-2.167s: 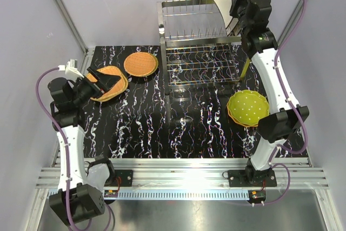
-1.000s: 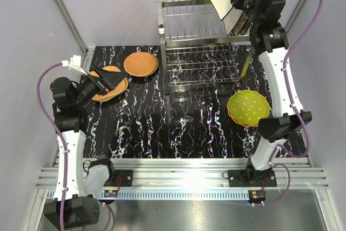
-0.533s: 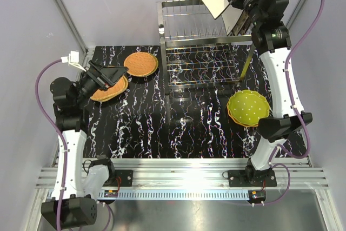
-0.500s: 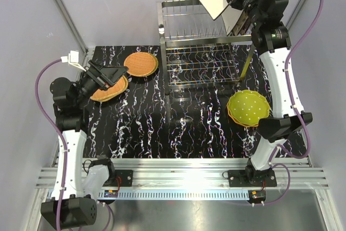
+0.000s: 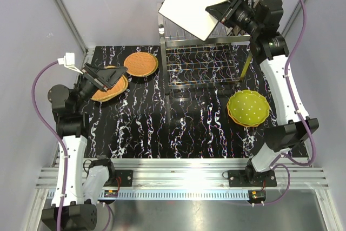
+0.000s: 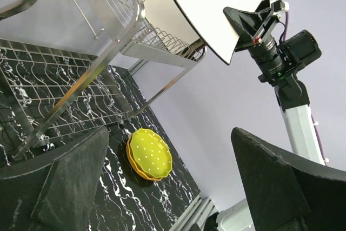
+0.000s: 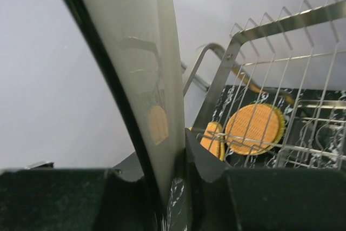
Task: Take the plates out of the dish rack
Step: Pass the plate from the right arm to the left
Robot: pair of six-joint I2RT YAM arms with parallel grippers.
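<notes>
While the right hand (image 5: pixel 219 10) pinches the cream square plate (image 5: pixel 197 1) by its edge, high over the dish rack (image 5: pixel 200 60) at the top of the frame, the step looks like carrying it off to the counter (image 5: pixel 200 128). Next, I think, it must bring the plate across to the open left hand. The lime-green dotted plate (image 5: pixel 247 107) fills the right side, and two orange woven plates (image 5: pixel 141 63) fill the upper left, so the bare middle looks best. The plate's low corner hangs close above the rack. The left hand (image 5: pixel 111 77) is wide open, holding nothing, over the orange plates.
</notes>
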